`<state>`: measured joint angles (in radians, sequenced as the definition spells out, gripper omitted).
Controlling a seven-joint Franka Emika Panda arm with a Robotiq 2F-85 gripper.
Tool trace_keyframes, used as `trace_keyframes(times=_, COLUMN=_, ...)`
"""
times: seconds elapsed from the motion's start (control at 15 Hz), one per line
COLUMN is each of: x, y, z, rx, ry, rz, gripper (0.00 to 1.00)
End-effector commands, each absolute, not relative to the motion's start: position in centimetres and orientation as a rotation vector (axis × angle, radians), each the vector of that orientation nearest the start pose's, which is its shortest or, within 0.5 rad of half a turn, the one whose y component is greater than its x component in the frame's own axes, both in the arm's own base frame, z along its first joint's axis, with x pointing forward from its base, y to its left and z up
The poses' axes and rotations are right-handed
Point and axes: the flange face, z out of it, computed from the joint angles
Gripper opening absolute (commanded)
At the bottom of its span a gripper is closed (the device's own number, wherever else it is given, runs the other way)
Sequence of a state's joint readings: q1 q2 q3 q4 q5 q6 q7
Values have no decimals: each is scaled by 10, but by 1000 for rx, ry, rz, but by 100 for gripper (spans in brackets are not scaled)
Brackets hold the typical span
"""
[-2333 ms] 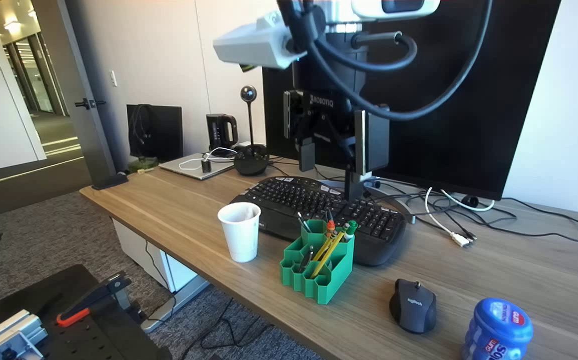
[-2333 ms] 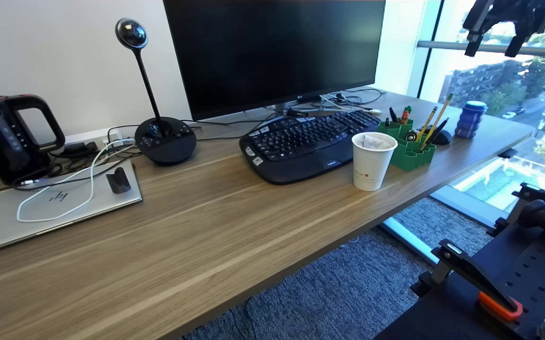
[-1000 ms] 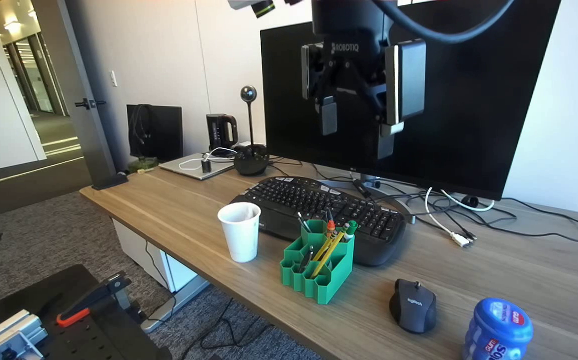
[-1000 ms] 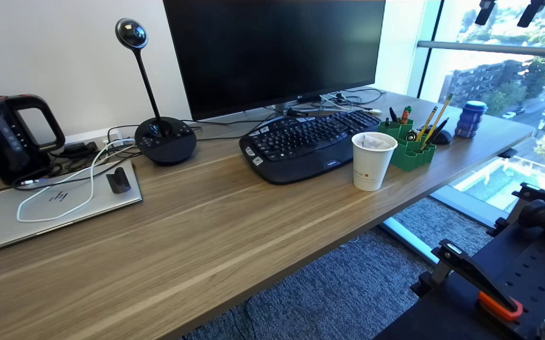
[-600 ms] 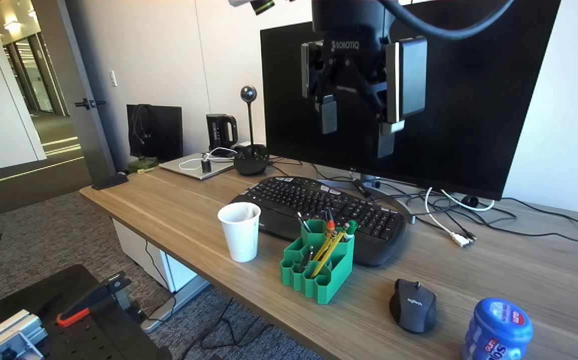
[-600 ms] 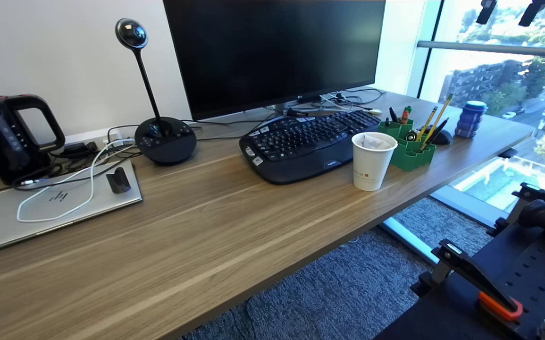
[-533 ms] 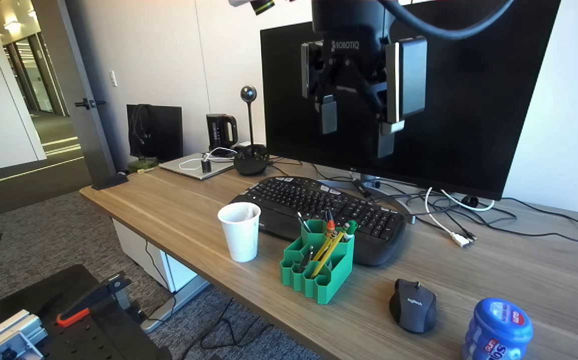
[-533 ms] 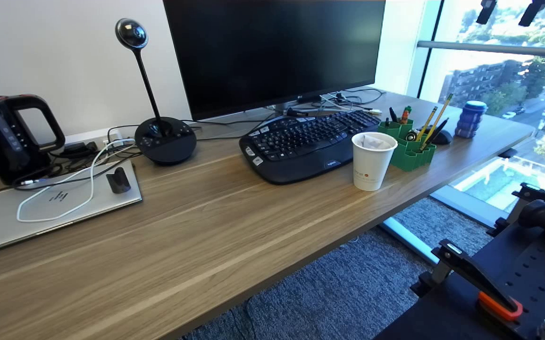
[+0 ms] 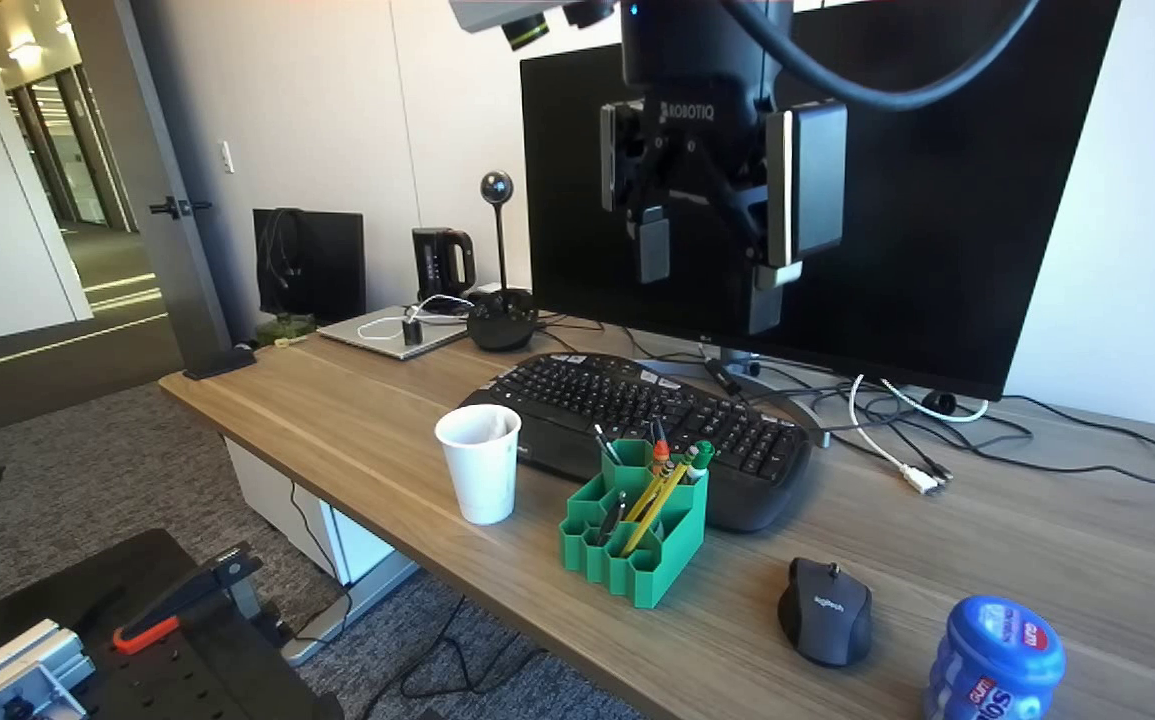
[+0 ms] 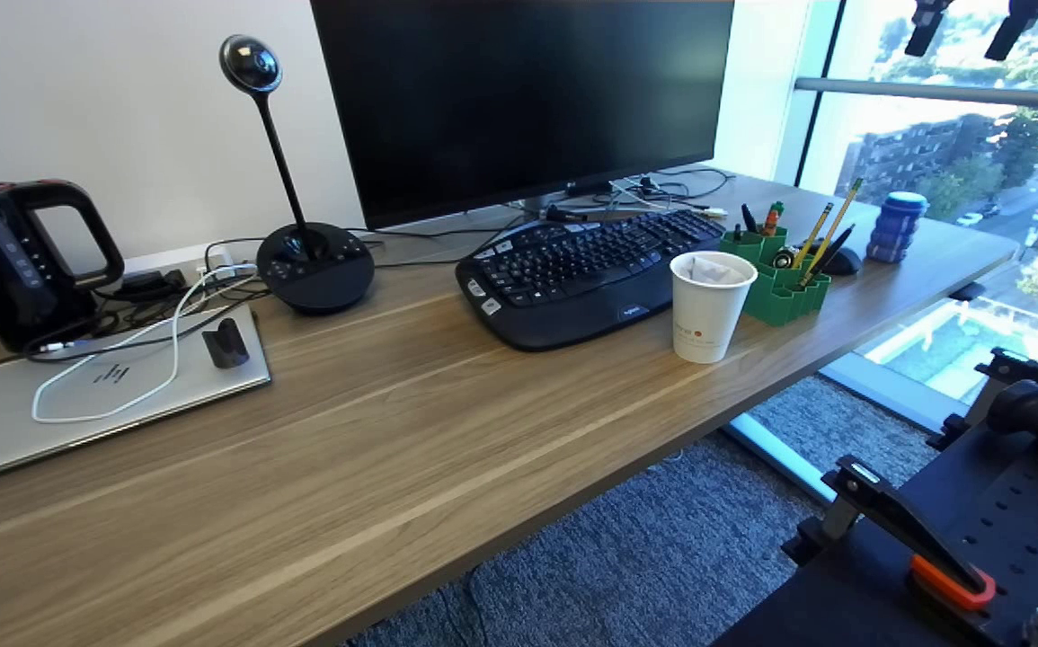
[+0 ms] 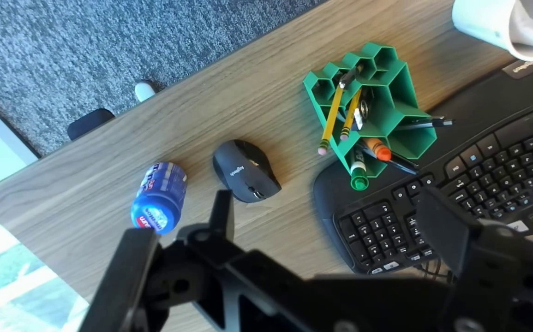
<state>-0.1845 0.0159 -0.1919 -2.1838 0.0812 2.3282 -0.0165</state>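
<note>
My gripper point(image 9: 709, 278) hangs open and empty in the air in front of the monitor, above the keyboard. Its fingertips show at the top right of an exterior view point(image 10: 966, 38). In the wrist view the fingers point(image 11: 224, 214) stand wide apart, over the black keyboard point(image 11: 377, 240) and bare desk. A green honeycomb pen holder point(image 9: 677, 545) holds pencils, pens, an orange-tipped marker and a green-capped marker point(image 11: 359, 177). A white paper cup point(image 9: 480, 480) with something pale inside stands beside it. A dark Logitech mouse point(image 11: 243, 170) and a blue gum bottle point(image 11: 160, 198) are near. The gripper touches nothing.
A large monitor point(image 9: 897, 200) stands behind the gripper, with cables point(image 9: 897, 450) round its foot. A webcam on a stalk point(image 10: 316, 270), a black kettle point(image 10: 15, 261) and a silver laptop point(image 10: 123, 386) are at the desk's far end. A black cart point(image 9: 207, 650) stands before the desk.
Compared with 2.3 s ago, the gripper is higher and looks larger in an exterior view. In the last half second it has come down slightly. It stays open; the desk things have not moved.
</note>
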Motion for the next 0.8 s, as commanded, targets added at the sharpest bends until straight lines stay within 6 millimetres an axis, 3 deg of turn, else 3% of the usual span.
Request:
trace_keyframes(times=0.0, x=510, y=-198, z=385, rx=-3041, ry=631, rz=-177, gripper=100)
trace_keyframes(times=0.73, x=507, y=-194, z=357, rx=-3057, ry=607, rz=-82, gripper=100)
